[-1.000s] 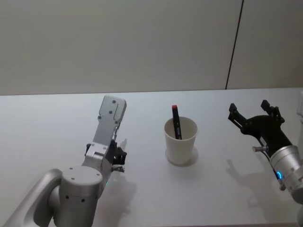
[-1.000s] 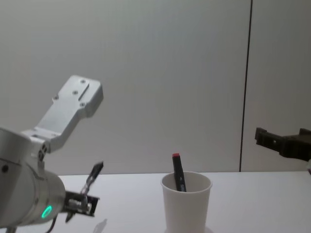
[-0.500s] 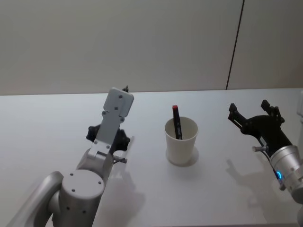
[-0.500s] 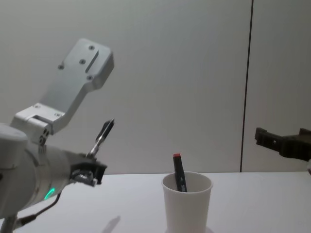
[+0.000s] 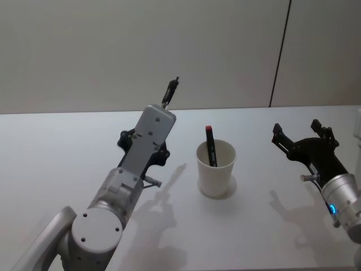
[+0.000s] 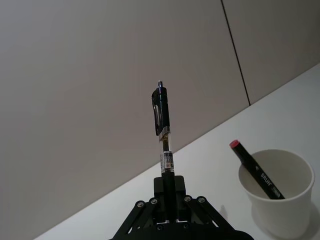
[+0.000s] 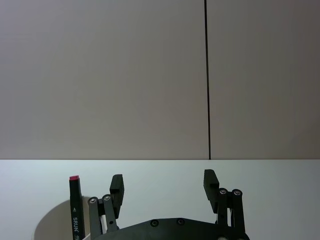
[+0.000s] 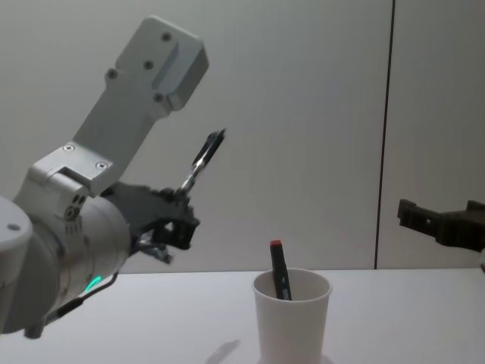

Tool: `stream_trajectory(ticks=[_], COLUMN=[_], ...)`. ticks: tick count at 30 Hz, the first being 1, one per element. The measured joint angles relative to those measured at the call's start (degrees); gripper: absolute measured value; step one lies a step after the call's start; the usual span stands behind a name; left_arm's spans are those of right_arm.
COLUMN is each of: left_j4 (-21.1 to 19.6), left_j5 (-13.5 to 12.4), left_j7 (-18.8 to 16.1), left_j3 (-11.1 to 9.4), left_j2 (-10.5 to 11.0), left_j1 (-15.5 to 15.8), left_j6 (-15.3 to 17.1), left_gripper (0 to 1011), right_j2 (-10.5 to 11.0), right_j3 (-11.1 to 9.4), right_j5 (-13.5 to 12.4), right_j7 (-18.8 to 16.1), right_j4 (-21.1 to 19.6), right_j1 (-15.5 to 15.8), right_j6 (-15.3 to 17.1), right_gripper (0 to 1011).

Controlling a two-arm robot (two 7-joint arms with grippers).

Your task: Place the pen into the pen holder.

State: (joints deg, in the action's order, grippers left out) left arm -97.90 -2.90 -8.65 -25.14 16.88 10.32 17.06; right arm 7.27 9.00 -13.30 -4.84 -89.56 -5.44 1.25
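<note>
jutting from left gripper (image 6: 168,181), pen (image 6: 162,116)

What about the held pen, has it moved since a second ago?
Yes. The left gripper has lifted the pen up and toward the white cup.

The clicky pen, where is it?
In the chest view the pen is in the air, pinched by the left gripper, left of the paper cup with a marker.

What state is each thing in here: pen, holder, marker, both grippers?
pen: gripped, clip end up, raised
pen holder: upright, marker inside
marker: leaning in pen holder, red end up
left gripper: shut on pen
right gripper: open, empty
</note>
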Motion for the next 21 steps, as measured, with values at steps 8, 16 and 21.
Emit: stream_trajectory(ticks=[8,16,21], left_j4=[2.3,5.8,7.9], left_j5=[-2.3,-3.5,-3.6], left_j7=[4.8,10.5,13.9], left_j3=[0.1,0.5,0.8], left_j2=[0.3,0.4,0.3], left_j1=[1.0,2.6,3.8], left_j6=[-8.8,-18.6,-23.7], left_gripper=[126,126,126], right_j2=[0.0,0.0,0.0], right_j3=[0.0,0.0,0.0], right_j5=[0.0,0.0,0.0], right_j7=[0.0,0.0,0.0], right_j4=[0.0,0.0,0.0], right_j1=[0.0,0.0,0.0], right_j6=[0.0,0.0,0.0], right_gripper=[1001,1001,1002])
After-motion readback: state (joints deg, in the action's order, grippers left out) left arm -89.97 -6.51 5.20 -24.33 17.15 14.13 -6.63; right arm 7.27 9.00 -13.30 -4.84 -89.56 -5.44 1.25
